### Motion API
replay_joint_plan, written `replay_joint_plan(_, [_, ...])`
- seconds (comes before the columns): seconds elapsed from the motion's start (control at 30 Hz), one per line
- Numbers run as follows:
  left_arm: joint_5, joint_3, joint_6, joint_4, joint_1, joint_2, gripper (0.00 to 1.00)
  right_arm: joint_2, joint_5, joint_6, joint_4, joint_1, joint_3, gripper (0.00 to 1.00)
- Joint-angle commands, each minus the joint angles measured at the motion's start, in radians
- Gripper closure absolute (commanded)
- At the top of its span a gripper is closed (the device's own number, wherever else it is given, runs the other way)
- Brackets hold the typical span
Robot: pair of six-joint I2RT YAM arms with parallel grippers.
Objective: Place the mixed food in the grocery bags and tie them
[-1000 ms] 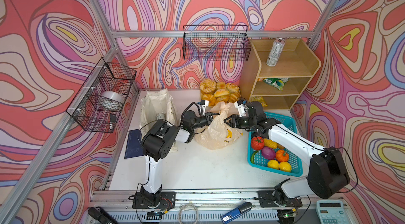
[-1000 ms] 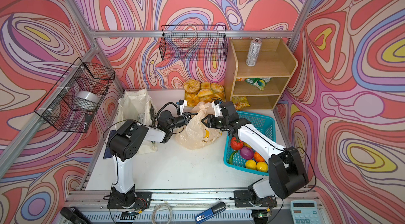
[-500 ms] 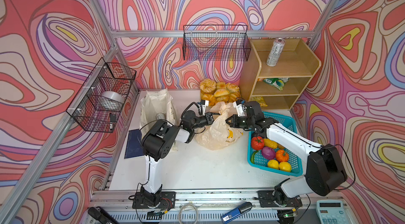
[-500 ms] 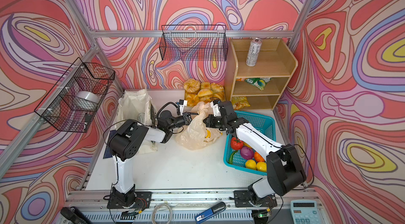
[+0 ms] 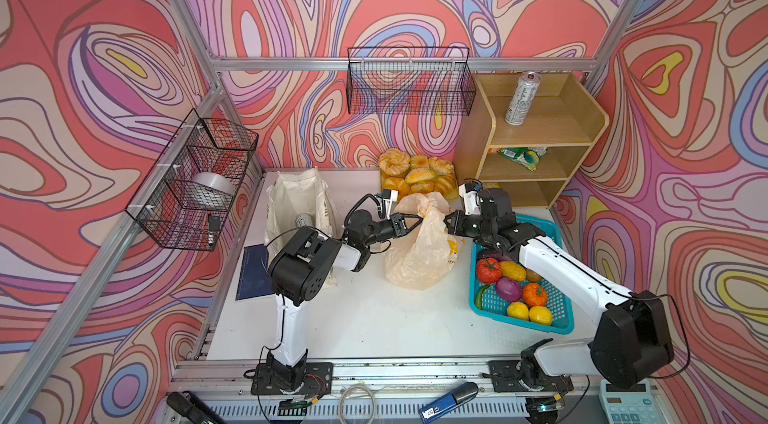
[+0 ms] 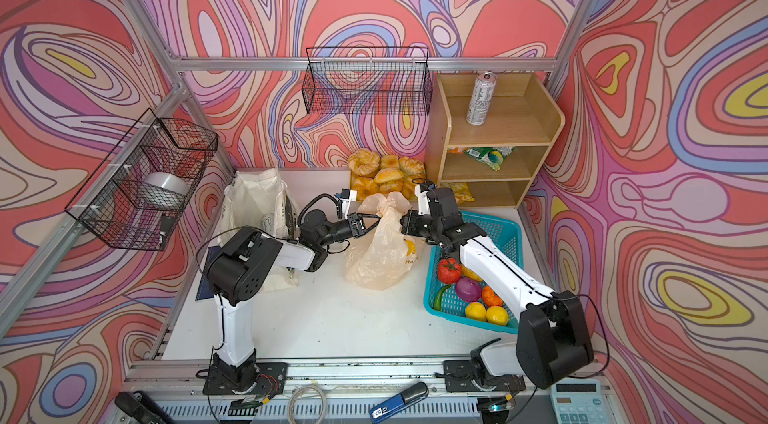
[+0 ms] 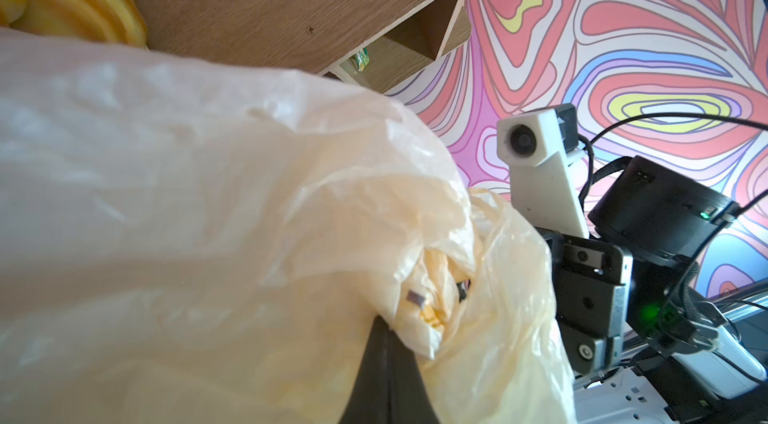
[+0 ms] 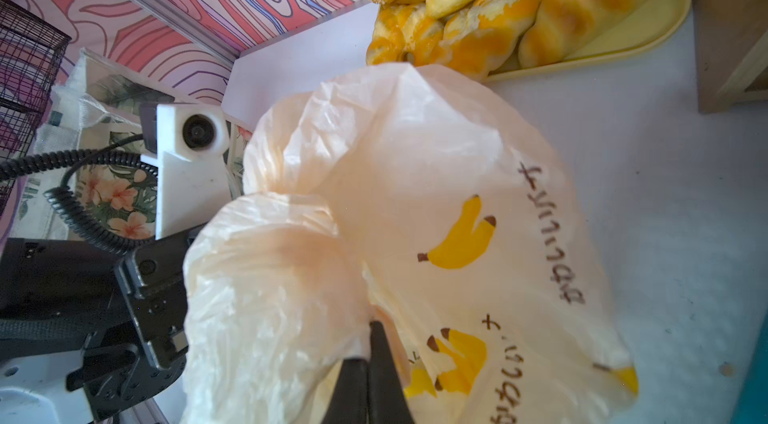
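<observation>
The cream plastic grocery bag [image 5: 419,247] [image 6: 382,251] with banana prints stands mid-table, its top gathered between both arms. My left gripper [image 5: 417,218] [image 7: 382,330] is shut on one bunch of the bag's top [image 7: 208,214]. From the opposite side my right gripper [image 5: 446,222] [image 8: 368,334] is shut on another bunch of film [image 8: 436,193]. The cloth tote [image 5: 297,202] stands open at the back left. A drink can [image 5: 521,99] and a snack packet [image 5: 524,154] sit on the shelf. Lemons [image 5: 540,315] and a green chili pepper lie in the teal basket.
A yellow tray of bread rolls [image 5: 417,177] sits just behind the bag. The teal basket [image 5: 552,231] lies under my right forearm. The wooden shelf [image 5: 582,119] fills the back right corner. Wire baskets [image 5: 409,81] [image 5: 195,181] hang on the walls.
My right gripper, open a second ago, has closed on the bag's top. The bag's upper part is pulled tighter between the two grippers. The left gripper has stayed shut.
</observation>
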Motion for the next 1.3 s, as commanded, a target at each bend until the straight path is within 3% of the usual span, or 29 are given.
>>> replay_joint_plan(0.0, [-0.022,-0.030,0.011,0.043,0.025,-0.029,1.00,-0.039,0.077,-0.003,-0.030,-0.023,-0.029,1.00])
replay_joint_plan(0.47, [-0.027,-0.086,0.022,0.044,0.073,-0.118,1.00,-0.112,0.219,0.033,-0.080,-0.105,-0.110,1.00])
replay_joint_plan(0.97, [-0.036,-0.097,0.021,0.044,0.094,-0.136,1.00,-0.138,0.253,0.083,-0.115,-0.189,-0.161,1.00])
replay_joint_plan(1.27, [-0.028,-0.069,0.009,0.043,0.092,-0.118,1.00,-0.122,0.055,0.047,-0.045,-0.204,-0.184,1.00])
